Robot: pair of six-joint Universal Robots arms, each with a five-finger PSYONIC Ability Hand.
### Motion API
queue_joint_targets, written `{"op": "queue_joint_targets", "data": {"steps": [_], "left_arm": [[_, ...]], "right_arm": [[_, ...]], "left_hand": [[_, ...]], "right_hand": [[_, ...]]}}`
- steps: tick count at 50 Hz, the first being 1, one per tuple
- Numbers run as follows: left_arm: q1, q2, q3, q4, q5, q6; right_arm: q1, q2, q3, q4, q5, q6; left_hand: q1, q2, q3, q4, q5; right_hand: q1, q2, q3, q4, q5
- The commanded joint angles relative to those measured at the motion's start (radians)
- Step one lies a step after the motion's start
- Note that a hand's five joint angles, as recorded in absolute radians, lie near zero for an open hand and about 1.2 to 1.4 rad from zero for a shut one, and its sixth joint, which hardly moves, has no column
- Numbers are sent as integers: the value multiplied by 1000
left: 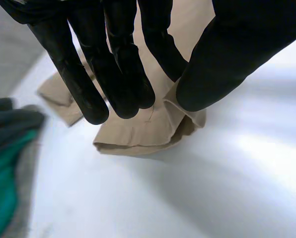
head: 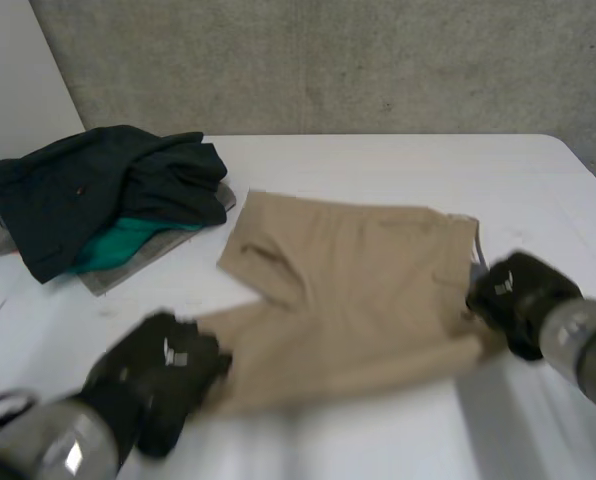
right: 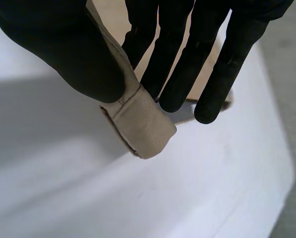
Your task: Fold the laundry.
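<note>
My left hand [left: 118, 69] pinches a leg end of the tan trousers [head: 358, 300] between thumb and fingers, and my right hand [right: 63, 44] pinches the waistband corner. The near edge is held up off the table between them. I judge a fold is starting, and next both ends need carrying across evenly.

**White table before a rough grey wall**

A white table [head: 378, 165] with a smooth, matt top and a rounded far corner on the right takes up most of the head view. Behind it stands a grey wall [head: 328, 60], mottled and speckled like bare concrete. At the left a paler, smooth panel [head: 18, 70] slants across that wall. In the right wrist view a grey strip [right: 292, 89] lies past the table's edge; whether it is floor or wall I cannot tell. The light is soft and even.
</note>
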Motion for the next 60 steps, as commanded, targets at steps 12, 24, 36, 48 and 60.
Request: {"op": "queue_joint_targets", "data": {"steps": [12,24,36,48,60], "left_arm": [[38,-308,168,195,17,53],[116,-266,195,250,23,-4],[267,-493,260,417,274,-53],[296,-680,387,460,394,-45],[285,-812,488,491,381,-38]], "right_arm": [[1,131,15,-106,-27,19],[-9,131,45,-178,-28,25],[-3,131,54,-222,-27,27],[-2,133,63,-229,-28,65],[-8,136,75,-230,-28,68]], "left_hand": [[265,197,202,195,214],[-698,-766,-761,-768,-749],[-369,-436,-432,-439,-420],[-416,-483,-479,-485,-467],[-226,-294,-289,-296,-277]], "right_hand": [[313,221,206,199,203],[313,221,206,199,203],[313,221,206,199,203],[313,221,206,199,203],[313,221,206,199,203]]}}
